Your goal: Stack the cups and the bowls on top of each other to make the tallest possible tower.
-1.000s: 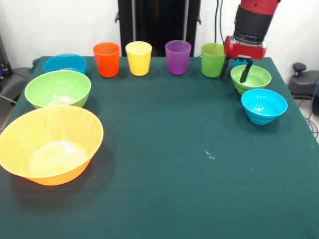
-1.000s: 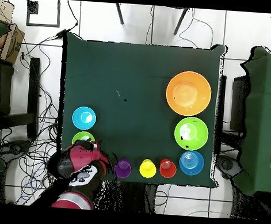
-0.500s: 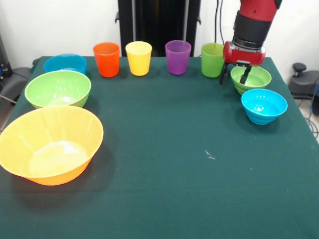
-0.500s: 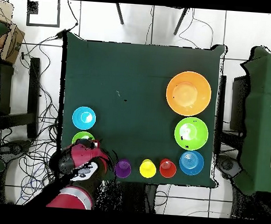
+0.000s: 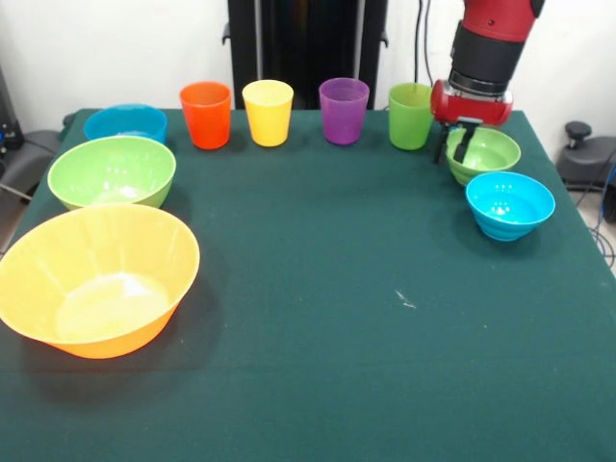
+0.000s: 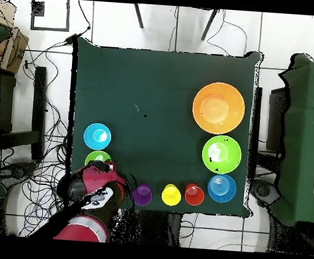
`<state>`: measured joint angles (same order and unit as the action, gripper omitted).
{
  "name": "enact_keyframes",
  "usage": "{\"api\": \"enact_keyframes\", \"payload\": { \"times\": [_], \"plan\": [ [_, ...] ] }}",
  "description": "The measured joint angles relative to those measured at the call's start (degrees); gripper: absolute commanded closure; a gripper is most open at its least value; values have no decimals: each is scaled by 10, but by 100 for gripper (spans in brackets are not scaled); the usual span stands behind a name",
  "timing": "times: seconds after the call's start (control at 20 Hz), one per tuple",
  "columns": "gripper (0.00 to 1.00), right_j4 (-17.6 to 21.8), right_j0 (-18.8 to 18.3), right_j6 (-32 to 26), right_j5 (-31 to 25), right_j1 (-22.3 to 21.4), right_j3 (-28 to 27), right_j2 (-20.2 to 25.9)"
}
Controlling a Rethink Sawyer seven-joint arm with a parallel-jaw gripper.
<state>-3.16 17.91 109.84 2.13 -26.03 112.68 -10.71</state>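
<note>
My gripper is at the back right, shut on the left rim of the small green bowl, one finger inside and one outside. The small blue bowl sits just in front of it. Orange, yellow, purple and green cups stand in a row along the back edge. On the left lie the large orange bowl, the medium green bowl and the medium blue bowl. From overhead the arm covers part of the small green bowl. No tower shows.
The green cup stands close to the left of my gripper. The dark green table ends just right of the two small bowls. A small white scrap lies on the cloth right of centre.
The gripper's fingers have drawn together onto the small green bowl's rim, and the bowl has shifted slightly. Cups and other bowls have not moved.
</note>
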Motion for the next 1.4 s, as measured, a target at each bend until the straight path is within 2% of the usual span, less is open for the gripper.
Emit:
{"api": "enact_keyframes", "payload": {
  "times": [0.4, 0.8, 1.0, 1.05, 1.15, 1.4],
  "plan": [
    [100, 0, -2, 0, 0, -5, 0, 0],
    [100, 2, -23, 0, 1, -8, 0, 8],
    [100, 19, -59, 0, 0, -24, 0, 22],
    [100, 32, -84, 0, -2, -35, -1, 31],
    [100, 38, -95, 0, -4, -40, -1, 35],
    [100, 91, -181, 0, -6, -56, -16, 67]
  ]
}}
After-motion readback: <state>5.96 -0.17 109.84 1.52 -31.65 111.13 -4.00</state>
